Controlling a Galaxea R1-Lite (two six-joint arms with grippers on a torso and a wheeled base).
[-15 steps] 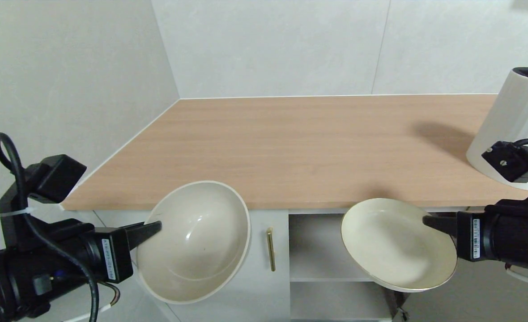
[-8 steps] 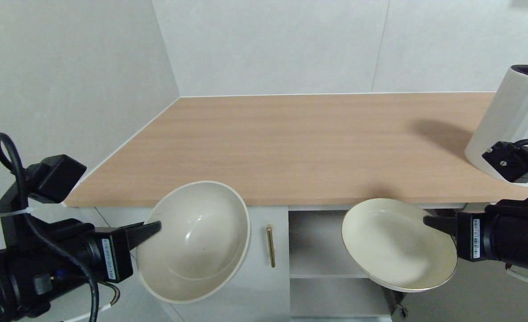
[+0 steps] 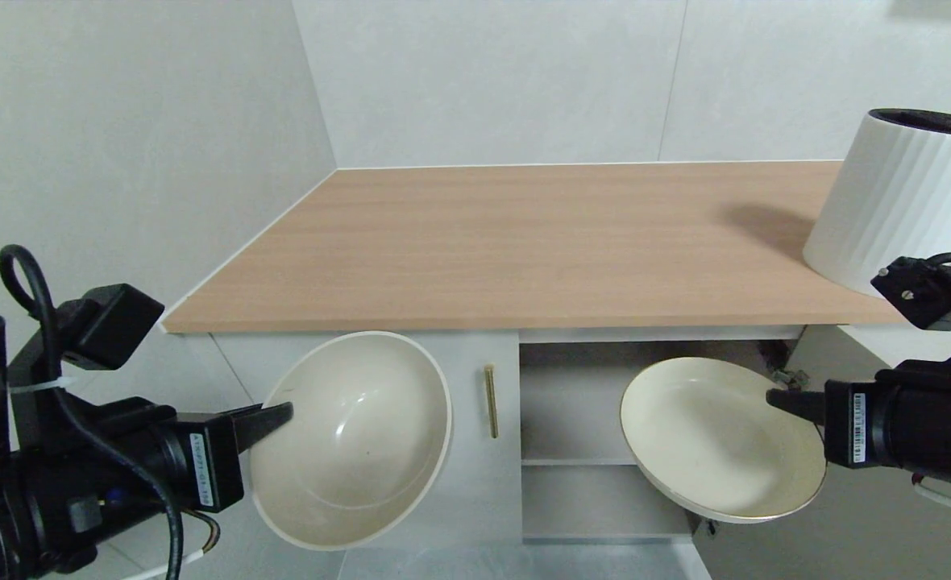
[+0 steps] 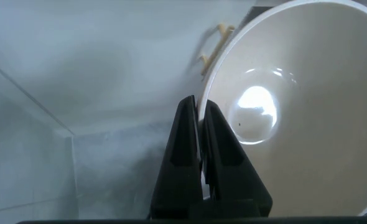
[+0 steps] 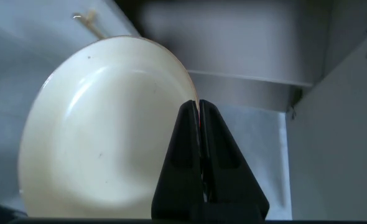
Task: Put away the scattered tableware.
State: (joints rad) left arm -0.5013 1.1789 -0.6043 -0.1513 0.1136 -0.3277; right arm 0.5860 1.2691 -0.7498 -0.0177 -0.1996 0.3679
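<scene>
The long wood-grain worktop (image 3: 524, 242) tops a white cabinet (image 3: 483, 499) whose right compartment stands open, with a flat shelf (image 3: 572, 462) inside. I judge this the carrying step: next, each dish must go in level onto that shelf. My left pincer (image 3: 284, 413) is clamped on the rim of the deep, glossy cream bowl (image 3: 363, 451), and my right pincer (image 3: 772, 395) is pinched tight on the gold-edged rim of the shallow cream plate (image 3: 717, 443). Both dishes hang before the cabinet front.
</scene>
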